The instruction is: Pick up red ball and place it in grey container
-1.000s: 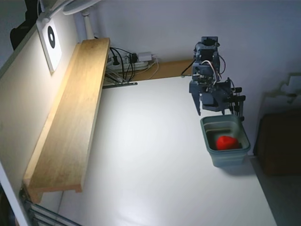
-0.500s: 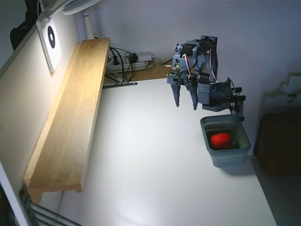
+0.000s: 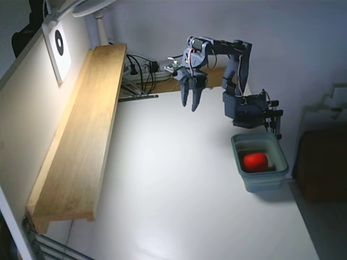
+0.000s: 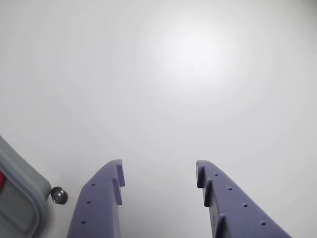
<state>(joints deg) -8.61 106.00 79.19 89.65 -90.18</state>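
The red ball (image 3: 255,161) sits inside the grey container (image 3: 279,165), down and to the right of the gripper (image 3: 191,104) in the fixed view, whose empty jaws hang apart above the bare table (image 3: 179,189).

wooden shelf (image 3: 81,135), white table (image 3: 173,189), cables (image 3: 143,70)

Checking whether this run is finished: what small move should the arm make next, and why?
Probably just fold back to rest. The ball already lies inside the bin, and the tool hangs open and empty over bare table, away from the bin. Nothing seems left to grasp.
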